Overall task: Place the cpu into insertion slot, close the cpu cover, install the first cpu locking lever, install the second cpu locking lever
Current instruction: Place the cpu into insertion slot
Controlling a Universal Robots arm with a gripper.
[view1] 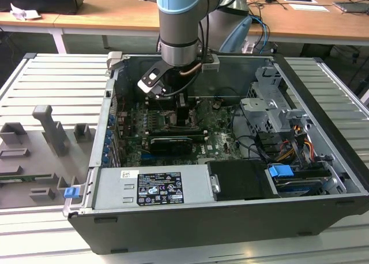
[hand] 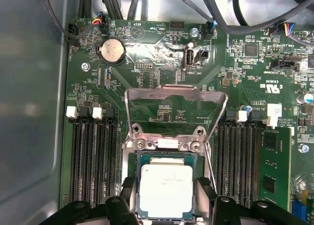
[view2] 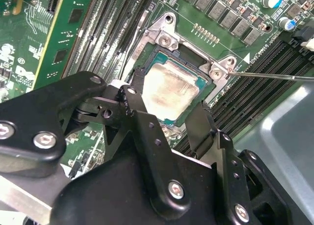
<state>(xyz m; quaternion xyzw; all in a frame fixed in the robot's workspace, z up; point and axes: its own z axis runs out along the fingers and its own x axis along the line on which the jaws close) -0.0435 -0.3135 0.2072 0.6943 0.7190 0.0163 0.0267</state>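
In the second wrist view the black links of the jaws cover the near corner of the cpu [view2: 169,90] and the near side of the insertion slot [view2: 164,38], and a thin lever [view2: 274,76] runs out past the picture's edge. In the first wrist view the jaws are cut off by the picture's edge. In the exterior view the arm [view1: 181,33], cut off at the picture's upper edge, stands before the slot, and the cpu there is too small to tell.

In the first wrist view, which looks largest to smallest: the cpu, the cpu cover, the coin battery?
1. cpu cover, standing open, widest outline.
2. cpu, clearly narrower than the cover.
3. coin battery, plainly smallest.
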